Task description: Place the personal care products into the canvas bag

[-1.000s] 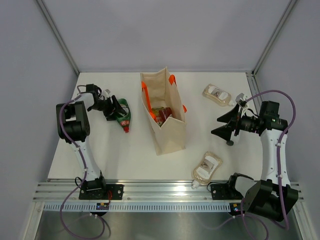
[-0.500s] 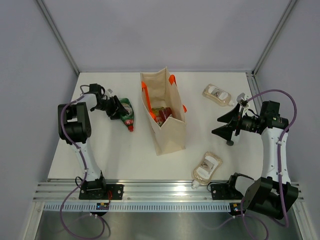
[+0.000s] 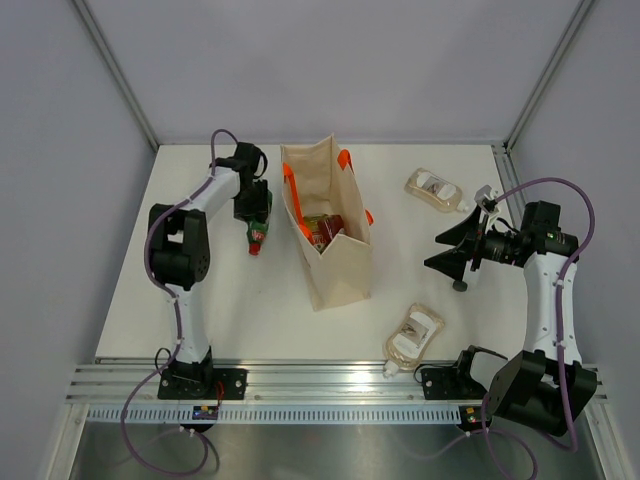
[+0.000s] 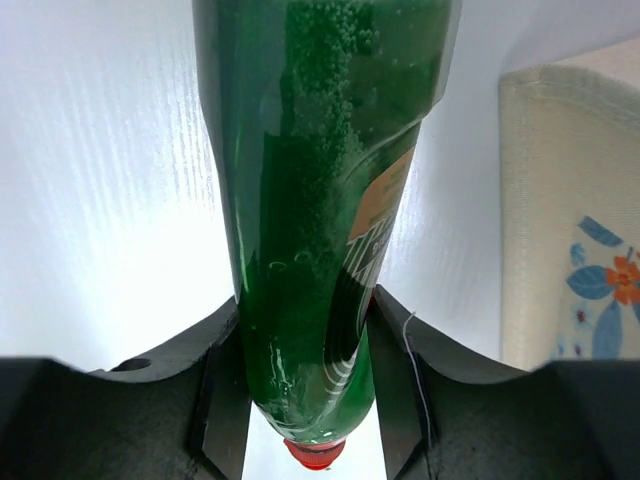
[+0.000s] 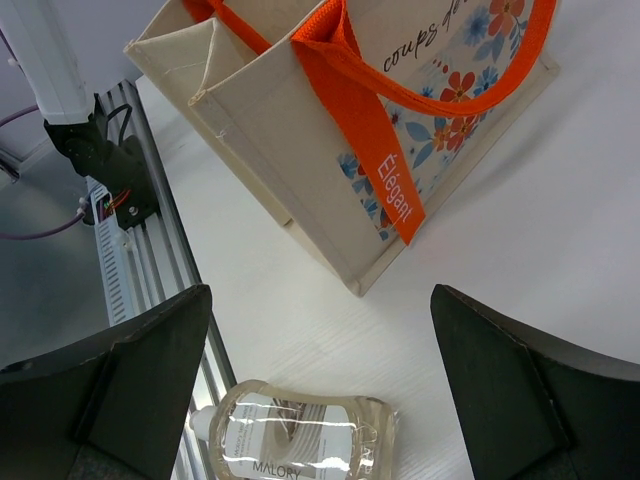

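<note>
My left gripper (image 3: pixel 255 212) is shut on the green squeeze bottle (image 3: pixel 258 222) with a red cap, just left of the canvas bag (image 3: pixel 335 270). In the left wrist view the gripper (image 4: pixel 305 400) clamps the green bottle (image 4: pixel 315 200) near its cap end, and the bag's side (image 4: pixel 570 200) shows at right. A red product (image 3: pixel 326 230) lies inside the bag. Two clear beige bottles lie on the table, one at the far right (image 3: pixel 434 189) and one at the near right (image 3: pixel 414 334). My right gripper (image 3: pixel 447 250) is open and empty, between the beige bottles. The right wrist view shows the gripper (image 5: pixel 320 350), the bag (image 5: pixel 290 130) and the near beige bottle.
An orange handle of the bag hangs down over its outer side. An aluminium rail (image 3: pixel 330 385) runs along the near table edge. Grey walls enclose the white table (image 3: pixel 230 310) on three sides.
My left arm has turned and moved a little, keeping the green bottle just beside the bag. The right arm has barely moved.
</note>
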Motion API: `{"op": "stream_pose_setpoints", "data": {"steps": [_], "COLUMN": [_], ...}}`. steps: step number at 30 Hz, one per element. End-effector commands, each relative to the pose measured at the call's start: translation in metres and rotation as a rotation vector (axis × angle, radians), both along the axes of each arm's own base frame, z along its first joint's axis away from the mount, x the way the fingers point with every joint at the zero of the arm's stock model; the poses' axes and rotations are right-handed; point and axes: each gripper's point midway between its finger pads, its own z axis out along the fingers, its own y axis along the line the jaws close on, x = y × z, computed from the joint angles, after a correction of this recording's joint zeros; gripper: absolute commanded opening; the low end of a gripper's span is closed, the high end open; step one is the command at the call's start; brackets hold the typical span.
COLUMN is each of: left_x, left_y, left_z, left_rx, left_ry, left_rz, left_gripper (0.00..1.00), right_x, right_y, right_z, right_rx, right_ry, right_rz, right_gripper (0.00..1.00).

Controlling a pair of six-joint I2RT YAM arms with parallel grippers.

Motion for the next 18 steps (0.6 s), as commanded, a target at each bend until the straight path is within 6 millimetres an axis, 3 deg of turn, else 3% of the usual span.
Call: {"op": "stream_pose_setpoints", "data": {"steps": [1,7,11,12,13,14,16,17,18], "left_x": [-0.017,-0.032,-0.032,-0.031,-0.031,-0.027,-0.025,-0.022,-0.021], "left_y": [0.045,0.023,0.019,0.018,0.017,0.022,0.011,0.015,0.004], "left_z": [-0.024,-0.051,-0.054,-0.052,-0.051,-0.049,-0.040,-0.036,-0.029], "left_rx": [0.247,0.128,0.099,0.079,0.059,0.034,-0.087,-0.138,-0.245], "left_ry": [0.100,0.186,0.203,0.203,0.201,0.191,0.165,0.154,0.150], "left_rz": [-0.016,-0.067,-0.066,-0.066,-0.063,-0.036,-0.027,0.007,0.004], "left_gripper": [0.47,0.62,0.63,0.58,0.32,0.16,0.07,0.06,0.05], "right_x": [0.003,0.003,0.002,0.001,0.002,0.002,0.002,0.001,0.002], "right_y": [-0.001,-0.001,-0.002,-0.002,-0.002,-0.003,-0.003,-0.003,-0.003], "right_z": [0.015,0.015,0.015,0.015,0.015,0.016,0.016,0.016,0.017], "right_rx": [0.013,0.012,0.012,0.016,0.016,0.015,0.018,0.019,0.017], "right_ry": [-0.058,-0.060,-0.063,-0.057,-0.056,-0.061,-0.060,-0.062,-0.065], "right_rz": [0.011,0.008,0.008,0.009,0.008,0.007,0.008,0.008,0.007], "right_gripper": [1.00,1.00,0.99,0.99,0.99,0.99,0.99,1.00,1.00]}}
